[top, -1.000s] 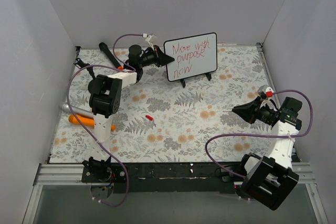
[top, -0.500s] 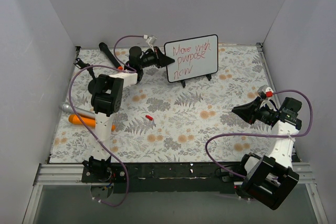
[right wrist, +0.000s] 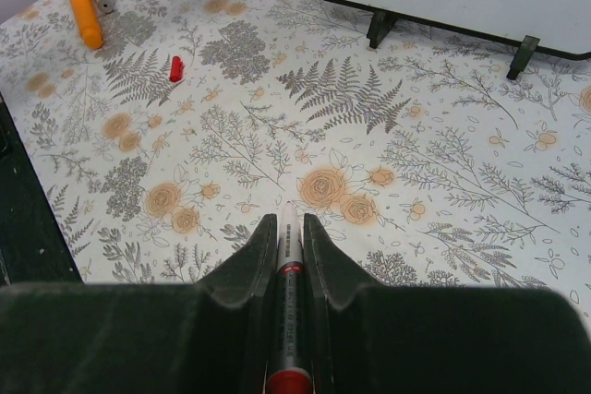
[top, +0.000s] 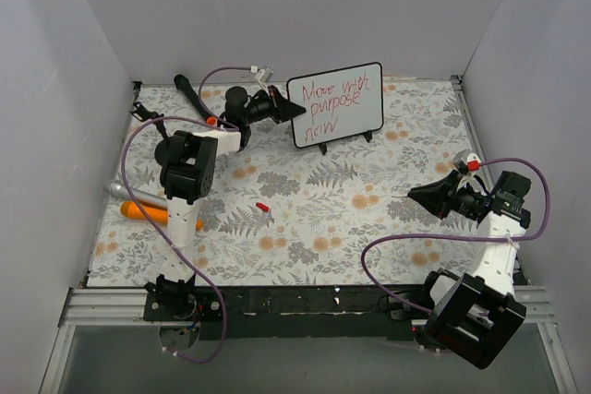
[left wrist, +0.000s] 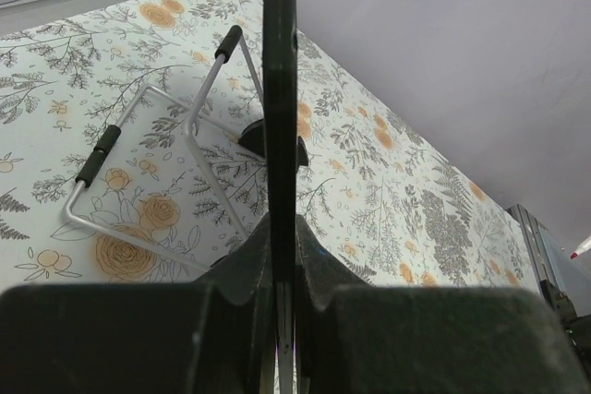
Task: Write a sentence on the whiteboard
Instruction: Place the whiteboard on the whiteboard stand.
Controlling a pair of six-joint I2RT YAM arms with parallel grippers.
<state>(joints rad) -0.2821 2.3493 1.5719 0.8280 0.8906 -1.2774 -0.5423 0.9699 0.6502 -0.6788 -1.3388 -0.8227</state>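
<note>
Small glossy black-framed whiteboard (top: 336, 103), red handwritten sentence (top: 334, 97) apparently complete, is being steadied at 12 o'clock on floral table (top: 369, 228) | left gripper (top: 294, 110) fingers clamped on its 9 o'clock edge | right gripper (top: 416, 197) fingers clamped on white red-banded marker (right wrist: 288, 256) | judged: edge is best being released slowly, feet flat

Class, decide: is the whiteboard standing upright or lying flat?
Upright: the whiteboard stands on its black feet, its edge clamped in the left gripper.

Floral table (top: 369, 228) with whiteboard (top: 337, 103), red cap (top: 262, 206), orange tool (top: 150, 212)
</note>
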